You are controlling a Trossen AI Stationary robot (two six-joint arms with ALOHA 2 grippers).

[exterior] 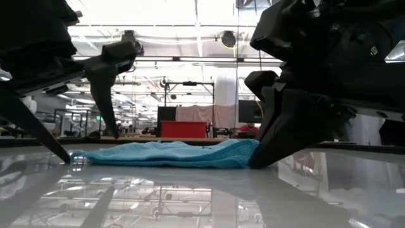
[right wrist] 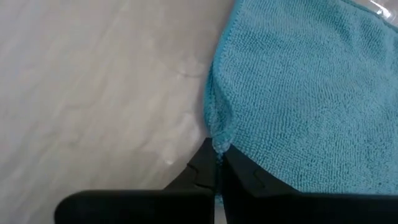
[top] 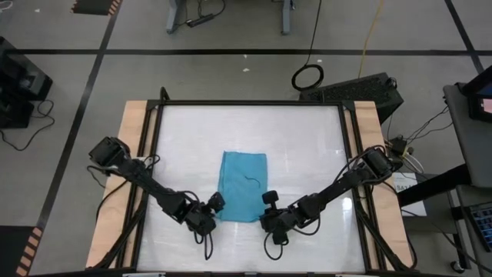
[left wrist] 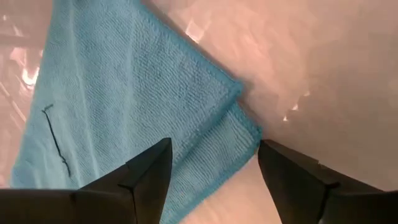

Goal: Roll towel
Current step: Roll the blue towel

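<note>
- Small teal-blue soft cloth towel lies flat mid-table on the glossy white tabletop, a dark thread on it.
- Right gripper is clamped on the towel's near right corner, pinching the hem.
- Left gripper is spread wide, fingers straddling the near left corner, holding nothing.
</note>
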